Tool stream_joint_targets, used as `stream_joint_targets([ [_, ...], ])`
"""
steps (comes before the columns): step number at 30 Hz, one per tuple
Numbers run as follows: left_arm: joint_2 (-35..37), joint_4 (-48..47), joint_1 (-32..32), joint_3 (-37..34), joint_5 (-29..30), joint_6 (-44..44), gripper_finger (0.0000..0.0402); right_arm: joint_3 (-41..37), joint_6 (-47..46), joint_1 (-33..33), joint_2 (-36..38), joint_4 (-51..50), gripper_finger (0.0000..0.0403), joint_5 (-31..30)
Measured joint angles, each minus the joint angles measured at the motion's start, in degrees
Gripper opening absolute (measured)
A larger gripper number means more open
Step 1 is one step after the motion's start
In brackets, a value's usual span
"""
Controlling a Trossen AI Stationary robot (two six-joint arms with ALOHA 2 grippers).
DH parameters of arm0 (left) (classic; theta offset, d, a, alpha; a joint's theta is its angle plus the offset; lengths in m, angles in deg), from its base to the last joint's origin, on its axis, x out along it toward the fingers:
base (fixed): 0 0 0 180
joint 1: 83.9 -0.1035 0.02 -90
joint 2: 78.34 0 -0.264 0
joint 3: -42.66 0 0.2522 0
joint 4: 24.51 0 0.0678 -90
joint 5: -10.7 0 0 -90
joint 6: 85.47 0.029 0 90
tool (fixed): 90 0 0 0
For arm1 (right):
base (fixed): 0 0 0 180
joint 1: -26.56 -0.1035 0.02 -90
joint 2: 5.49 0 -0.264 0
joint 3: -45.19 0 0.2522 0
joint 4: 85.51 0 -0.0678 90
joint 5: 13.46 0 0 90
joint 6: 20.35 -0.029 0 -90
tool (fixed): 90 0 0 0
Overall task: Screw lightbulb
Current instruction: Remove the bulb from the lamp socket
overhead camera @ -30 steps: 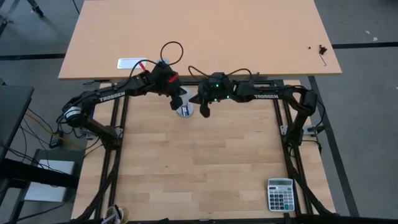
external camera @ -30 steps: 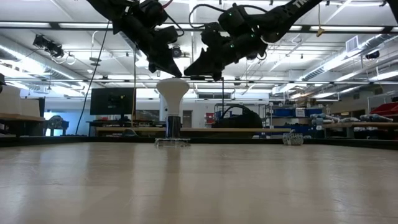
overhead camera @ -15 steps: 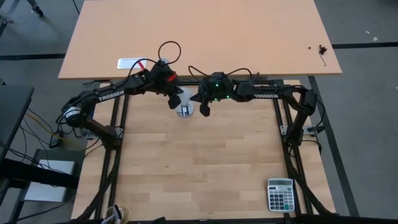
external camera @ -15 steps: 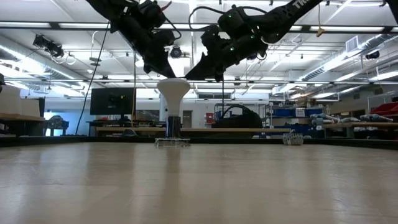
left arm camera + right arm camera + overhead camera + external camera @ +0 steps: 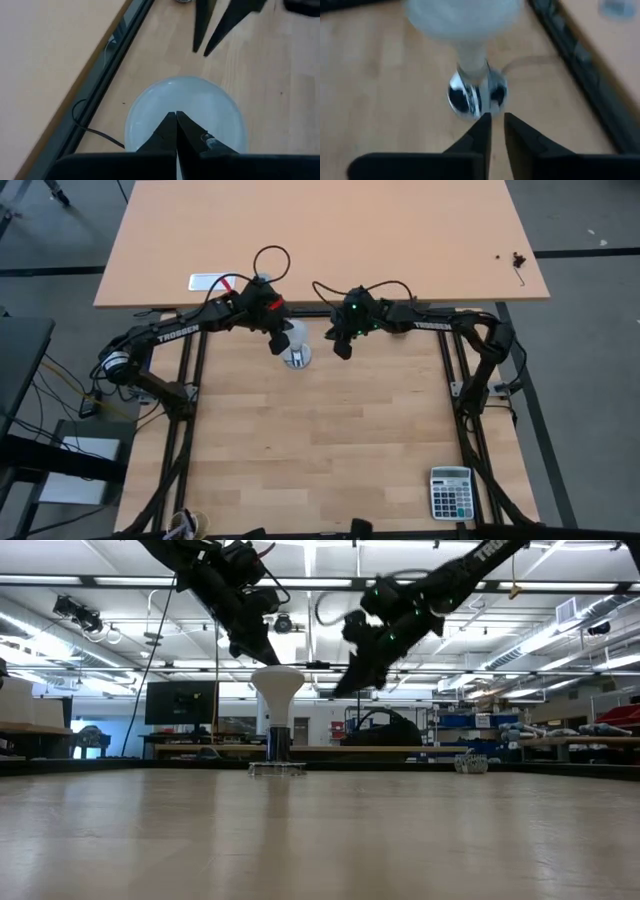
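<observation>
Left gripper [image 5: 262, 658] clenched with nothing in it, tips pressed together and resting on top of the lightbulb's head. Right gripper [image 5: 345, 688] parted by a thin gap, holding nothing, beside the lightbulb and apart from it. Lightbulb stands upright, wide head up, neck down in a shiny socket base [image 5: 476, 95] on the wooden table [image 5: 330, 440]. Black cord [image 5: 95, 131] runs from the base toward the table's frame edge. Calculator [image 5: 450, 492] well apart from the lightbulb, near the table corner.

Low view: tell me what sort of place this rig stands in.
Probably a large lab or workshop hall. Behind the lightbulb stand long workbenches, a dark monitor and shelves of equipment, under an open ceiling with strip lights.
</observation>
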Motion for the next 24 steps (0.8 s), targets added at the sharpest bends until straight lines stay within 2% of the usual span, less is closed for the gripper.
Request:
stream_joint_targets([
  [2, 0.0, 0.1, 0.0, 0.0, 0.0, 0.2, 0.0, -2.9, -2.8, 0.3, -1.2, 5.4, 0.0084, 3.1],
  [5, 0.0, 0.3, 0.0, 0.0, -0.1, 0.2, 0.0, -7.8, -8.1, -1.8, -2.6, 19.1, 0.0117, 6.6],
  [8, 0.0, 0.1, 0.0, 0.0, -1.7, 0.1, 0.0, -11.0, -12.4, -4.6, -4.7, 29.8, 0.0151, 2.8],
  [12, 0.0, 0.1, 0.5, 0.0, -2.8, 0.0, 0.0, -11.2, -15.0, -8.2, -7.9, 40.3, 0.0193, -5.1],
  [15, 0.0, 0.0, 0.5, 0.0, -2.9, 0.0, 0.0, -9.8, -17.6, -9.5, -11.0, 42.4, 0.0221, -9.1],
  [24, 0.0, -0.3, 0.6, 0.0, -3.0, 0.0, 0.0, -4.0, -20.4, -9.3, -16.5, 42.8, 0.0269, -10.3],
])
